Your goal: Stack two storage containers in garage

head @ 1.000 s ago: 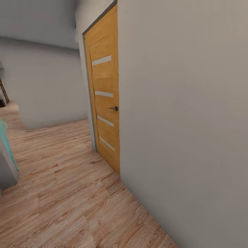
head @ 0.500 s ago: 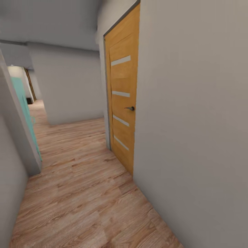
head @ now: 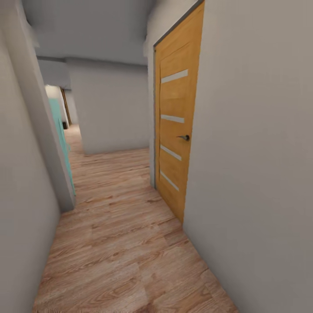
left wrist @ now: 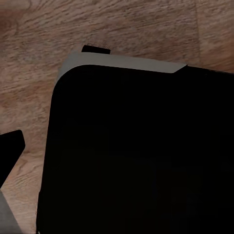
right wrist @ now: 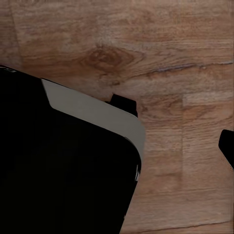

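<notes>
Neither orange-red storage container appears in these views. I am in a narrow corridor with a light wood-plank floor [head: 117, 243]. In the left wrist view a dark fingertip [left wrist: 10, 148] of my left gripper sticks in at the picture's edge, above the planks and beside my black base [left wrist: 136, 156]. The right wrist view has a dark fingertip [right wrist: 227, 146] of my right gripper at its edge, with the base [right wrist: 63, 175] beside it. Each gripper's other finger is hidden, so I cannot tell how the jaws stand. Nothing is seen held.
A closed orange wooden door [head: 176, 130] with a dark handle [head: 184, 137] sits in the pale grey right wall [head: 261, 174]. A grey left wall [head: 21, 195] stands close by, with a teal panel [head: 61, 130] past its corner. The corridor runs ahead to a far wall [head: 113, 108].
The whole head view has shifted: the camera has turned left, so the wooden door sits further right and the left wall has come into view. No thing has moved.
</notes>
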Controlling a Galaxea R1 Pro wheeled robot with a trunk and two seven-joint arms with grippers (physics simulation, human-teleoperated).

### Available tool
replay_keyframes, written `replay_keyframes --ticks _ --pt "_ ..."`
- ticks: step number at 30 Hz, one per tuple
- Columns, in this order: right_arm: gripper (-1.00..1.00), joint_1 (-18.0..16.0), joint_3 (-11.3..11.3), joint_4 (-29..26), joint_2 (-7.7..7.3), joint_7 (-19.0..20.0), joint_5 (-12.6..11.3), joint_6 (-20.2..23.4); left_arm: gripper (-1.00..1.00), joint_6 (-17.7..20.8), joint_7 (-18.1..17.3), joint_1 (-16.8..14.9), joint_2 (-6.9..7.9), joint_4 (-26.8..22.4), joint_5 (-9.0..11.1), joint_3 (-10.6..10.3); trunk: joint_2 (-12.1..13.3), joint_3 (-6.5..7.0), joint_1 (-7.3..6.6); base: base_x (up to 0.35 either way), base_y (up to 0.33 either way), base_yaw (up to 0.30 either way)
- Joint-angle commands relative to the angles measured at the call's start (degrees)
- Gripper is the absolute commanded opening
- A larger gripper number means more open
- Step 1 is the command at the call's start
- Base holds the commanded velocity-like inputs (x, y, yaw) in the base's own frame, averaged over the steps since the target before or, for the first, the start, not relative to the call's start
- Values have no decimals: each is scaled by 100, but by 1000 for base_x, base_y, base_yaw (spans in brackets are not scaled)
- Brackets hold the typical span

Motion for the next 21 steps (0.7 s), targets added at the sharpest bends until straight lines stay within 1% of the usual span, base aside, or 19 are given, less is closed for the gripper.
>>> replay_keyframes --ticks 1,5,7,11,15,21 --pt "100 -6 48 19 4 10 -60 -35 100 -14 -4 -1 -3 -1 39 6 -3 -5 0 0 0 272" --pt "100 6 45 23 11 16 -72 -33 100 -23 -4 -1 -5 -1 39 6 -3 -5 0 0 0 264" --pt "100 79 42 21 24 17 -75 -41 100 -25 -4 -1 -6 -1 39 6 -3 -5 0 0 0 234" --pt "100 116 40 19 20 17 -76 -40 100 -25 -12 -1 -6 -1 39 6 -3 -5 0 34 0 98" --pt "100 123 40 19 13 10 -76 -32 100 -25 -60 -1 1 6 44 3 -3 -5 0 232 0 20" --pt "100 125 39 19 2 9 -68 -29 100 -23 -73 -1 -3 8 48 -2 -3 -5 0 312 0 3"
